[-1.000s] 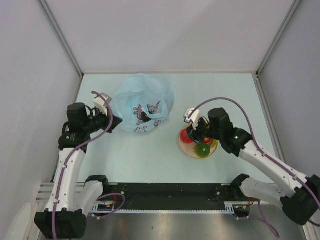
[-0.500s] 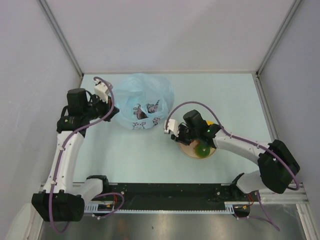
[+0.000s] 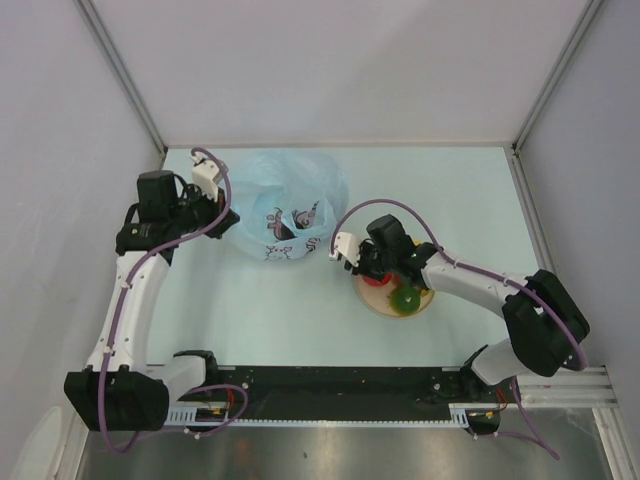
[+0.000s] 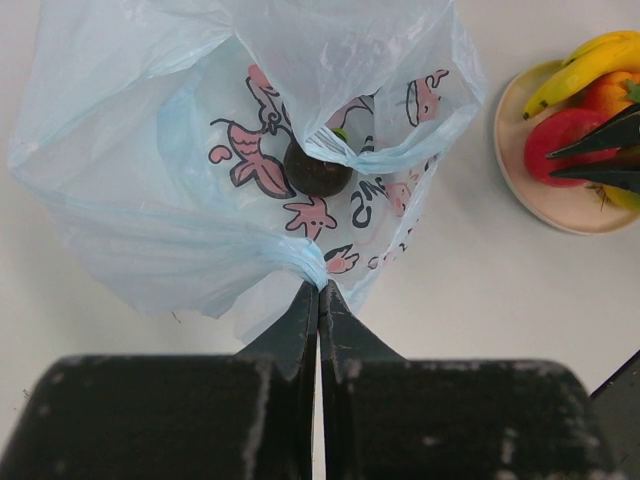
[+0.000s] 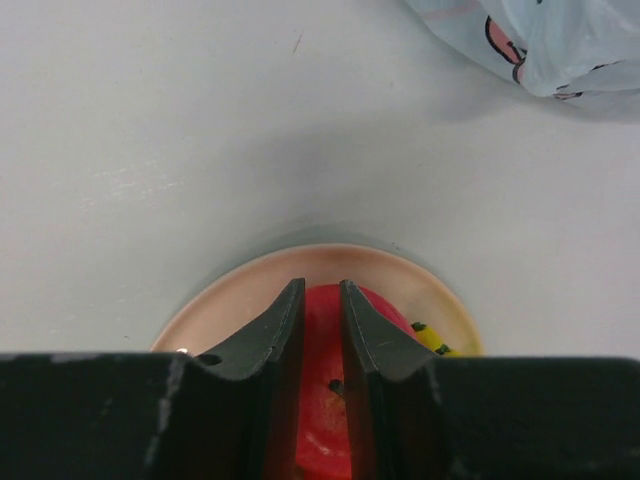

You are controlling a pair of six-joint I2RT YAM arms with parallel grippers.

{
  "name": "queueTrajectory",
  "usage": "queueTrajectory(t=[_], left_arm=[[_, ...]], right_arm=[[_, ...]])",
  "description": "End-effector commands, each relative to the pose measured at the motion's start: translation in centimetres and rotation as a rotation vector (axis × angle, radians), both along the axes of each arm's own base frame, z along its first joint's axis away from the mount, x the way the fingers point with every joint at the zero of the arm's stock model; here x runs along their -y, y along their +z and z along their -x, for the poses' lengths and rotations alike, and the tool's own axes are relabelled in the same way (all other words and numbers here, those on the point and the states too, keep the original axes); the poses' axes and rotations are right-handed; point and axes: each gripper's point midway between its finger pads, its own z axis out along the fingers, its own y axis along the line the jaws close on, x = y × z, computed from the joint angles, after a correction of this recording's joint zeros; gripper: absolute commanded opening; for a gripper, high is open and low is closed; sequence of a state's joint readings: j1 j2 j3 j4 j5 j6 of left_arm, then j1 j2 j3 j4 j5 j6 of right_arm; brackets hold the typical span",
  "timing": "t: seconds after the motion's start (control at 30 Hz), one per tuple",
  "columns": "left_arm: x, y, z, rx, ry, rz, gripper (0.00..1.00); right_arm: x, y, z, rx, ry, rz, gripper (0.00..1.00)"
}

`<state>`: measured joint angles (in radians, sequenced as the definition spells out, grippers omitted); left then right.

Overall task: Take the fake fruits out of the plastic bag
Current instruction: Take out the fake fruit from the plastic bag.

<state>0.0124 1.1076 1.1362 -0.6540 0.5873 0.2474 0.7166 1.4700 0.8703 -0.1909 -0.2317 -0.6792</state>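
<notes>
Nearest, the round beige plate (image 4: 560,208) carried a red plastic apple (image 4: 565,140), a yellow banana (image 4: 590,60), an orange fruit (image 4: 612,95) and a green one (image 3: 405,298). Over the plate's apple hung the right gripper (image 5: 320,288), its fingers narrowly parted with nothing between them. Beyond and left of the plate lay the crinkled light-blue plastic bag (image 4: 150,230) with cartoon prints, one dark purple fruit (image 4: 317,170) inside. The left gripper (image 4: 318,285) was pressed together on a gathered fold of it. That thin fold could slip free, or the mouth could sag over the fruit as the right fingers reached in. Under the plate ran a pale green tabletop (image 3: 300,320); farther off stood plain grey walls (image 3: 350,70).
</notes>
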Motion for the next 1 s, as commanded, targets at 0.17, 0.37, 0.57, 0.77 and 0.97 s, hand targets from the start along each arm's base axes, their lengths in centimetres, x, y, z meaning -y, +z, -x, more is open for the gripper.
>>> queueTrajectory(t=[0.17, 0.37, 0.57, 0.77, 0.97], left_arm=[[0.5, 1.7, 0.6, 0.071, -0.055, -0.010, 0.00], [1.8, 0.9, 3.8, 0.032, -0.122, -0.012, 0.00], [2.7, 0.4, 7.2, 0.043, -0.179, 0.003, 0.00], [3.4, -0.9, 9.2, 0.023, -0.223, 0.004, 0.00], [3.4, -3.0, 10.1, -0.003, -0.239, -0.030, 0.00]], right_arm=[[-0.9, 3.0, -2.3, 0.046, -0.004, -0.051, 0.25], [-6.1, 15.9, -5.0, 0.064, -0.074, -0.602, 0.64], [-13.5, 16.3, -8.3, 0.080, -0.051, -0.689, 0.66], [-20.8, 9.9, -11.8, 0.010, -0.046, -0.672, 0.64], [-20.1, 5.3, -16.1, 0.100, -0.285, -0.574, 0.64]])
